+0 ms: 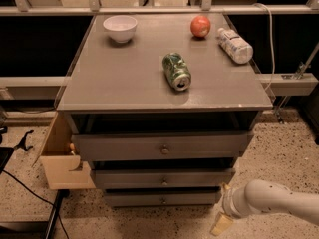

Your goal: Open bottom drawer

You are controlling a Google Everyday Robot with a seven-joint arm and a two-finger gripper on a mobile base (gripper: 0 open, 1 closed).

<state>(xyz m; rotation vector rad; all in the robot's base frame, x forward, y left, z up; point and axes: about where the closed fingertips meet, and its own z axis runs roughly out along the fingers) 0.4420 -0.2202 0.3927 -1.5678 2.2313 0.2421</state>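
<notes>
The grey cabinet [164, 96] has three drawer fronts stepped one under the other. The bottom drawer [134, 199] is the lowest and slimmest front, with a small round knob [162, 200] at its middle, and it sits pushed in under the middle drawer [199, 179]. My gripper [222, 219] is low at the lower right, just right of the bottom drawer's right end and near the floor. It is on a white arm [279, 203] that comes in from the right edge. It touches nothing that I can see.
On the cabinet top lie a white bowl [120, 28], a red apple [200, 26], a plastic bottle [235, 45] on its side and a green can [176, 71] on its side. A wooden box [59, 158] stands against the cabinet's left side. Cables lie on the speckled floor [279, 153] at left.
</notes>
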